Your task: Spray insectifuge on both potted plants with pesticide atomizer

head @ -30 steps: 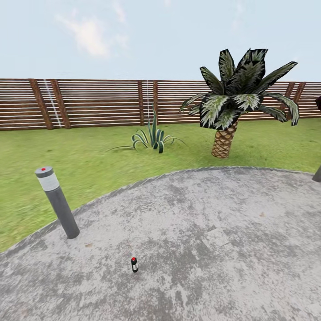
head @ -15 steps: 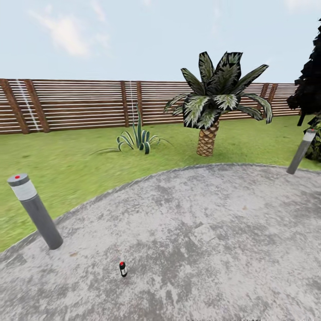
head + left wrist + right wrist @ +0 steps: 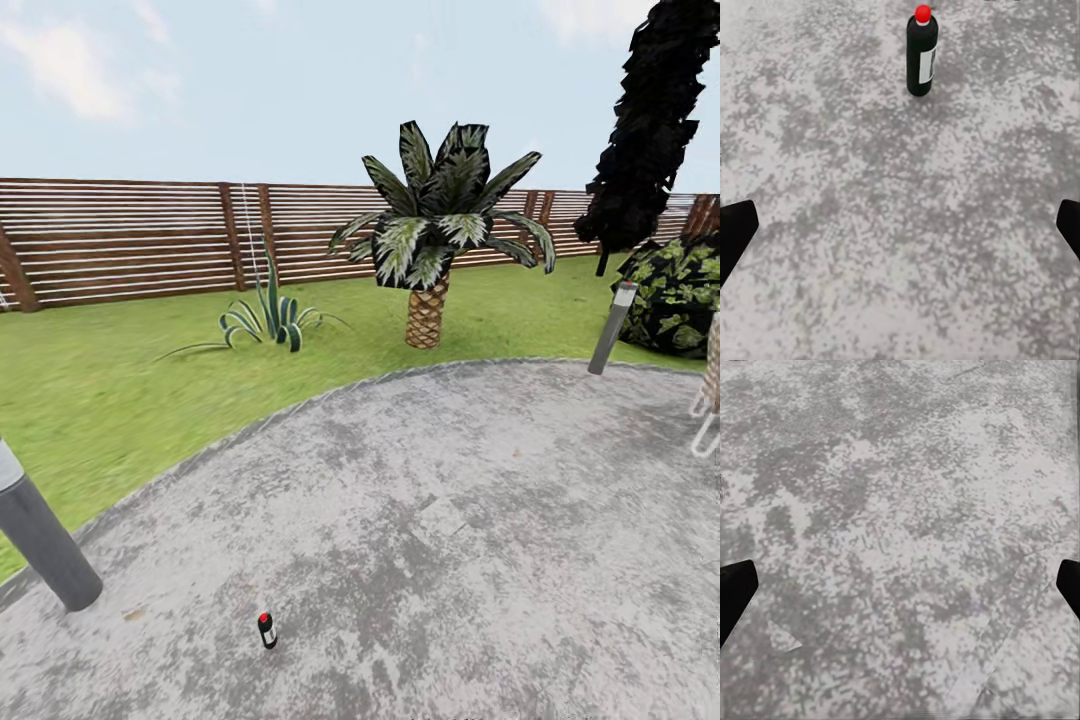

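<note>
The pesticide atomizer (image 3: pixel 266 630) is a small black bottle with a red cap and a white label. It stands upright on the grey speckled paving (image 3: pixel 480 520), near the bottom of the head view. In the left wrist view the atomizer (image 3: pixel 922 56) stands ahead of my left gripper (image 3: pixel 900 232), well apart from it. That gripper is open, its dark fingertips (image 3: pixel 735 229) far apart over bare paving. My right gripper (image 3: pixel 900 589) is open too, over bare paving. The two potted plants are out of view.
Grey bollard lights stand at the paving's near left (image 3: pixel 40 535) and far right (image 3: pixel 612 328). On the lawn are a scaly-trunked palm (image 3: pixel 430 250), a spiky green plant (image 3: pixel 265 322), a dark bush (image 3: pixel 680 295) and a tall dark tree (image 3: pixel 650 120). The slat fence (image 3: pixel 130 240) runs behind.
The camera has turned right, so the whole picture has slid left. The dark tree, bush and right bollard have come into view. The atomizer stands where it was.
</note>
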{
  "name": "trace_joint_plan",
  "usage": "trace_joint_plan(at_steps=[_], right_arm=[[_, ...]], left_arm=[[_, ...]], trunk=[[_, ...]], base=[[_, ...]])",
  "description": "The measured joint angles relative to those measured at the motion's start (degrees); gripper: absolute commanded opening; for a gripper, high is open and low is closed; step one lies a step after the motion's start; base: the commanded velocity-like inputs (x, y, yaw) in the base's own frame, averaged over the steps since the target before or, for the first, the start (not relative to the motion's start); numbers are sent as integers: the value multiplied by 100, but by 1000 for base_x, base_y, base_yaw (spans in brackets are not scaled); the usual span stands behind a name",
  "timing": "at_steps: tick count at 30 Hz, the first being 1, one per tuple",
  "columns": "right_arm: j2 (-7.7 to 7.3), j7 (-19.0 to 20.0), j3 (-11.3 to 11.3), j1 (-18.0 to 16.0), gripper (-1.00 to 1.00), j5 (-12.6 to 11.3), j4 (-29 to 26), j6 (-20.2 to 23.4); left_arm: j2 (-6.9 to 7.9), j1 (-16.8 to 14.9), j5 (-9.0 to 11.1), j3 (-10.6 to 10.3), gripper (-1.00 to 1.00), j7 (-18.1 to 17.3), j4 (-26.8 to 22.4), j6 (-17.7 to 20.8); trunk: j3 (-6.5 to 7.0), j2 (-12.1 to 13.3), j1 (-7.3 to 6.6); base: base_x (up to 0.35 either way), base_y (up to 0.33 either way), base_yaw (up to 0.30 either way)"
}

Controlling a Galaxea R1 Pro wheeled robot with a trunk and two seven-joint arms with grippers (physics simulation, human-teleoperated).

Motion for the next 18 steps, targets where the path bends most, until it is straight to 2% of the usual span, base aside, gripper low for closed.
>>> trace_joint_plan(at_steps=[18], right_arm=[[0, 2, 0, 0, 100, 0, 0, 0]], left_arm=[[0, 0, 0, 1, 100, 0, -2, 0]], trunk=[[43, 0, 0]], base=[[19, 324, -289]])
